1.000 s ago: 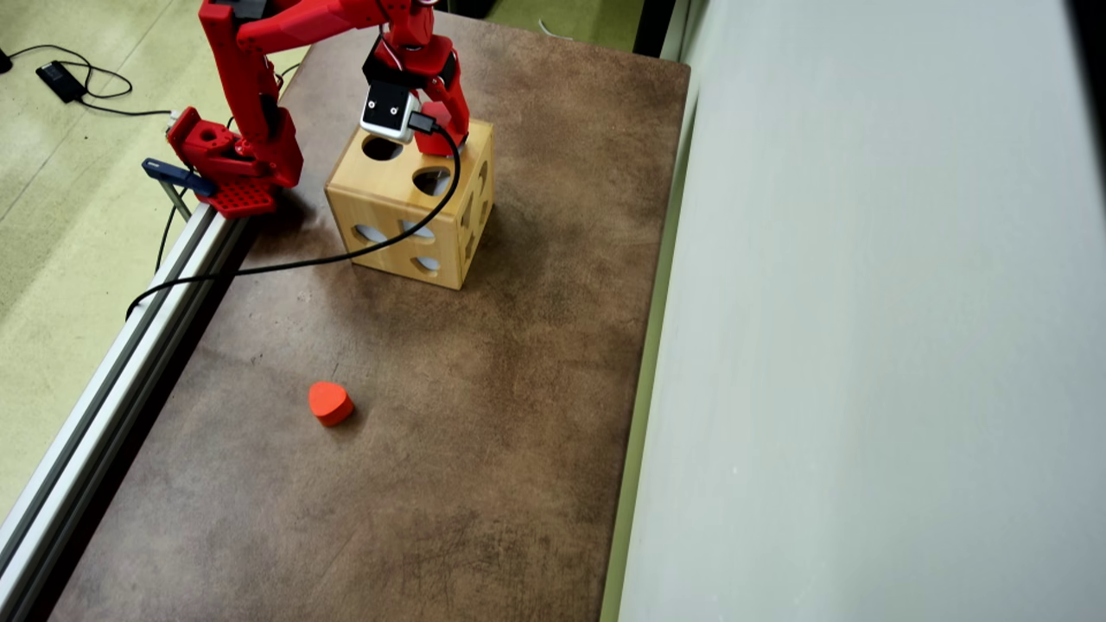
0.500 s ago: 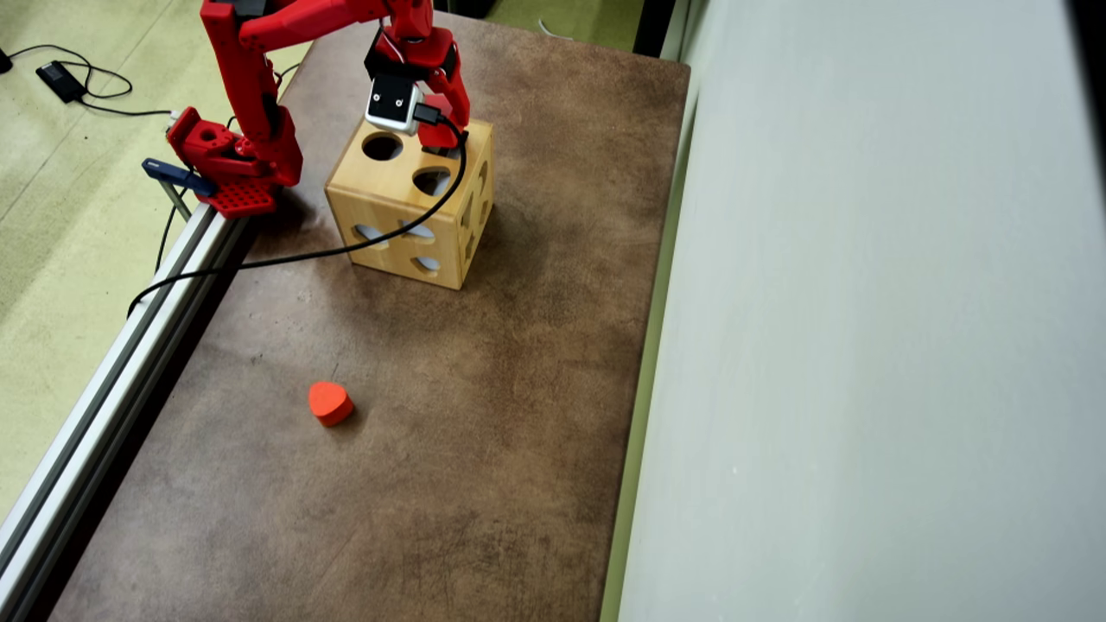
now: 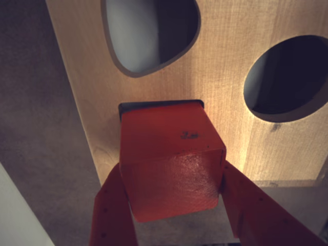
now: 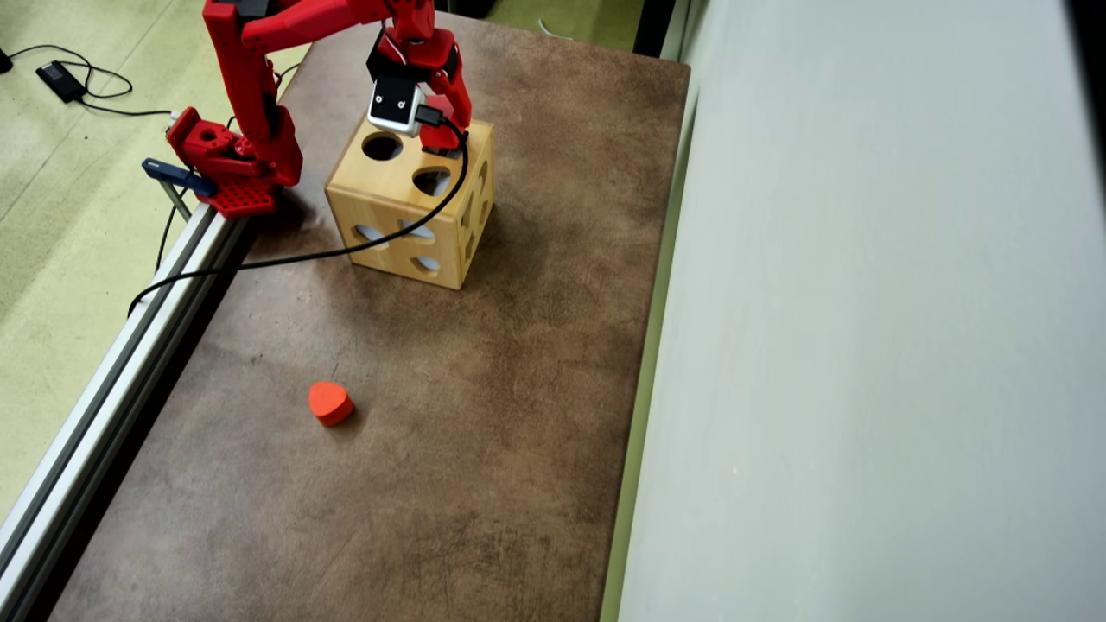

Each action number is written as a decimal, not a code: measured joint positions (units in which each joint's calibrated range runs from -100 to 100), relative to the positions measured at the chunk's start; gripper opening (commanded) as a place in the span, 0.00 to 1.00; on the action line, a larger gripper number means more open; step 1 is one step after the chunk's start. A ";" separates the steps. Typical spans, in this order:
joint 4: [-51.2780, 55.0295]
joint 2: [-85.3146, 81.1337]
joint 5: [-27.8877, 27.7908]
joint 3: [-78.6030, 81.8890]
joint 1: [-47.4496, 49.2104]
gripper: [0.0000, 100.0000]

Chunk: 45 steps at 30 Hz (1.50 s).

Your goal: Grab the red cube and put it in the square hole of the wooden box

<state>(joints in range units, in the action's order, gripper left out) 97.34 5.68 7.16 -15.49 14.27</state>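
Descent over the last second has brought my red two-finger gripper (image 3: pixel 171 192) lower over the top of the large light-tan wooden box (image 4: pixel 393 203), and the overhead view shows little movement in the last half of it. Its fingers (image 3: pixel 114 210) pinch the small matte red cube (image 3: pixel 170 161), whose far end sits over the dark square hole (image 3: pixel 160 103), beside the round cutout (image 3: pixel 287 77). I judge insertion nearly lined up, release not yet due.
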 measured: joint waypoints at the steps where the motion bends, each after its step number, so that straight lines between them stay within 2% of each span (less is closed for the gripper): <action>1: 0.00 0.00 0.00 0.00 0.00 0.01; 27: 0.00 0.00 -0.10 0.18 0.00 0.02; 30: 0.00 0.00 -0.10 0.36 0.00 0.09; 35: 0.00 0.00 -1.27 0.45 0.00 0.29; 37: 0.00 0.00 -1.66 0.90 0.00 0.34; 45: 0.00 -2.46 -1.86 6.14 0.07 0.35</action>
<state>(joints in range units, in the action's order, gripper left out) 97.34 3.22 5.30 -9.35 14.34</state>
